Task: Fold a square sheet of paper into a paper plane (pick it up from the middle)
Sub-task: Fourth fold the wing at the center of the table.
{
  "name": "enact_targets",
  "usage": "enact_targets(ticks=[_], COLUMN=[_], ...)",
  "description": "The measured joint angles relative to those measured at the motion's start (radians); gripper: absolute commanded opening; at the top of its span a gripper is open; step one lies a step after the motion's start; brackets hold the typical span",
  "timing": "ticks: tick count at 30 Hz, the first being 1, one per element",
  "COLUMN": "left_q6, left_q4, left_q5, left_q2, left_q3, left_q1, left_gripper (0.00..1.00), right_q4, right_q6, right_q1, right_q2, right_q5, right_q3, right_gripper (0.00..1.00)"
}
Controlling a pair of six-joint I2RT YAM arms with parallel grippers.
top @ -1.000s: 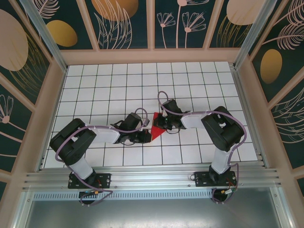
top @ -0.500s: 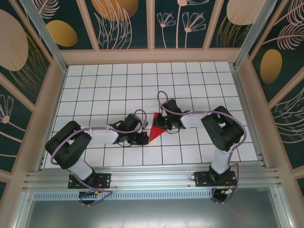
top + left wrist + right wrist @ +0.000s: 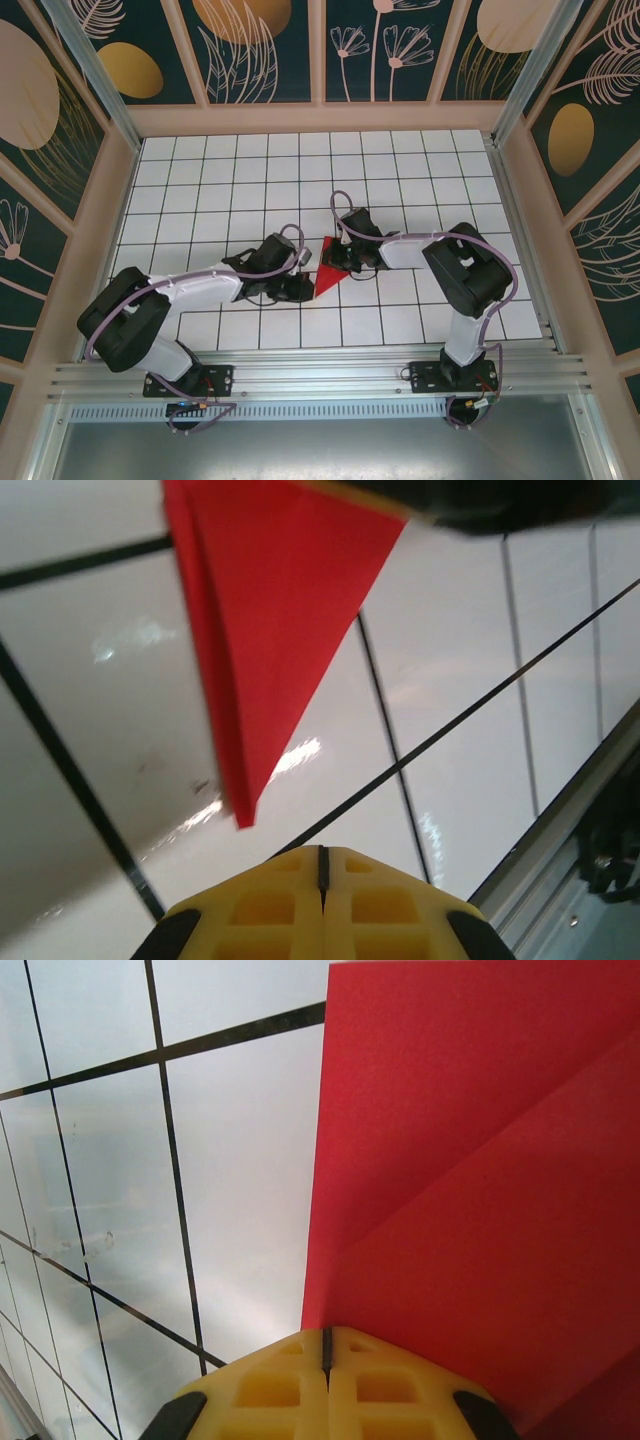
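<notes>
While folded square sheet of paper (image 3: 327, 273) lies flat mid-table, right gripper (image 3: 326, 1332) sits closed over its edge. Left gripper (image 3: 322, 852) closed, empty, near tip. Any shove (glossy tiles (image 3: 250, 190)!) could skid sheet, skew crease.

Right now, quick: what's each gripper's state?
Left gripper: closed, empty; tip of the folded bright red paper sheet just ahead.
Right gripper: closed over that sheet; contact cannot be told.

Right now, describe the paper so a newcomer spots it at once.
On the white gridded table, look between the left gripper and right gripper. The sheet of paper lies there, a creased bright red wedge, the only red thing on the tiles.
</notes>
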Motion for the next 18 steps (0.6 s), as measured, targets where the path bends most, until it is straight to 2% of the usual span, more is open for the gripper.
enact_targets(ticks=[8,18], left_q6=[-0.077,-0.092], left_q4=[0.164,0.316], left_q5=[-0.041,-0.092], left_q2=[0.092,0.138], left_q3=[0.035,-0.003], left_q1=[0.0,0.0], left_gripper=[0.04,0.04], right_q4=[0.0,0.0], right_q6=[0.0,0.0], right_q1=[0.001,0.001], right_q2=[0.0,0.0], right_q5=[0.0,0.0], right_q3=[0.001,0.001], right_gripper=[0.06,0.06])
